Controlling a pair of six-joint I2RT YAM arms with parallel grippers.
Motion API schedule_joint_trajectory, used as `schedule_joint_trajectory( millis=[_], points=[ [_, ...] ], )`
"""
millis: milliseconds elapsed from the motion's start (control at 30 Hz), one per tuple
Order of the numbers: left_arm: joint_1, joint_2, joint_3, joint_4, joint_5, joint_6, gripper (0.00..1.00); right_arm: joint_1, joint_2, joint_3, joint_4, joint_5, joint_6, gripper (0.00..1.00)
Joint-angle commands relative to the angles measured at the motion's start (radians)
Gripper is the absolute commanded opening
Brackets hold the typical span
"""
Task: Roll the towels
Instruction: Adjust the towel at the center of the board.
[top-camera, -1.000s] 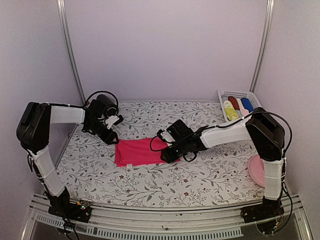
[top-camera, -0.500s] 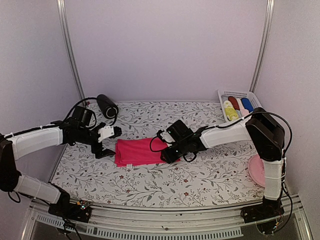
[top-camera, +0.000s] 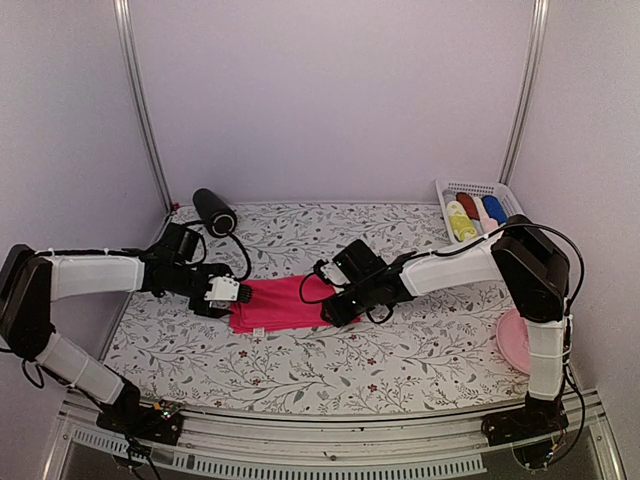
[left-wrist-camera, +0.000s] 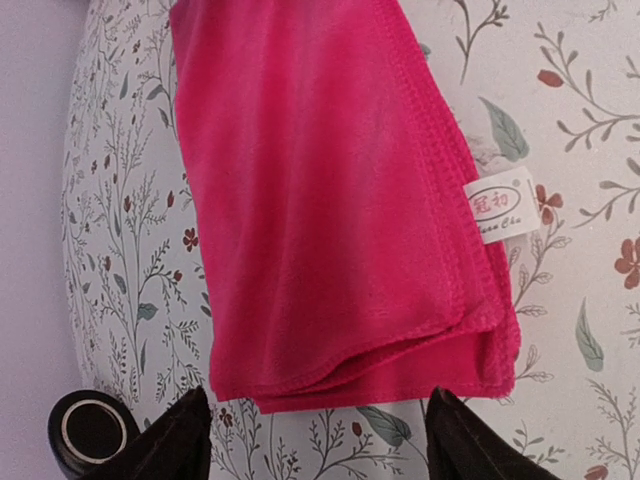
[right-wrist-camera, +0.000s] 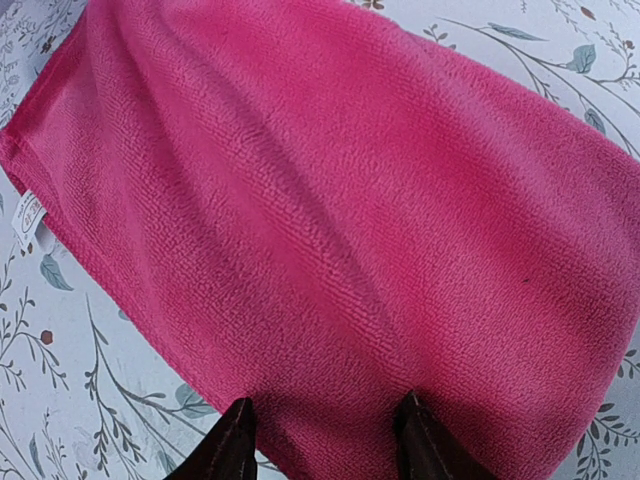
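Floral surface (top-camera: 330, 375), with a folded pink towel (top-camera: 285, 303) lying flat at its centre. At back right, a white basket (top-camera: 478, 187) holding coloured rolls (top-camera: 460, 222); at back left, a black cylinder (top-camera: 213, 211). Left hand (top-camera: 224, 292) released, fingers wide, just at the towel's left end. Right hand (top-camera: 333, 312) parted, tips pressing the towel's right end. White label (left-wrist-camera: 503, 205) on the near hem.

There is one flat pink towel (top-camera: 285, 303) on the one table (top-camera: 400, 350). Four rolled towels show in the one basket (top-camera: 476, 184): one yellow (top-camera: 459, 221), one red (top-camera: 467, 205), one pale (top-camera: 481, 214), one blue (top-camera: 494, 209). There is also one black cylinder (top-camera: 213, 211), one pink plate (top-camera: 512, 340) and two arms (top-camera: 100, 272) (top-camera: 440, 265).
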Motion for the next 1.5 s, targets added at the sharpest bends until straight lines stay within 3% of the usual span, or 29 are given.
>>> schedule_joint_trajectory(
  millis=[0, 500, 1333, 1367, 1400, 1433, 1467],
  points=[
    [-0.035, 0.037, 0.011, 0.026, -0.011, 0.076, 0.71, 0.009, -0.019, 0.000, -0.039, -0.012, 0.002, 0.47],
    [-0.086, 0.122, 0.026, -0.026, -0.068, 0.115, 0.50, 0.009, -0.020, -0.017, -0.030, -0.014, 0.004, 0.47],
    [-0.126, 0.152, 0.035, -0.059, -0.088, 0.134, 0.37, 0.008, -0.010, -0.009, -0.029, -0.019, 0.002, 0.47],
    [-0.126, 0.151, 0.035, -0.065, -0.088, 0.134, 0.34, 0.007, -0.010, -0.009, -0.030, -0.019, 0.002, 0.47],
    [-0.127, 0.150, 0.035, -0.070, -0.088, 0.136, 0.24, 0.009, -0.008, -0.009, -0.030, -0.020, 0.002, 0.47],
    [-0.129, 0.150, 0.033, -0.072, -0.090, 0.135, 0.05, 0.009, -0.008, -0.009, -0.030, -0.020, 0.001, 0.47],
    [-0.130, 0.149, 0.031, -0.072, -0.091, 0.135, 0.00, 0.008, -0.008, -0.009, -0.030, -0.021, 0.002, 0.47]
  ],
)
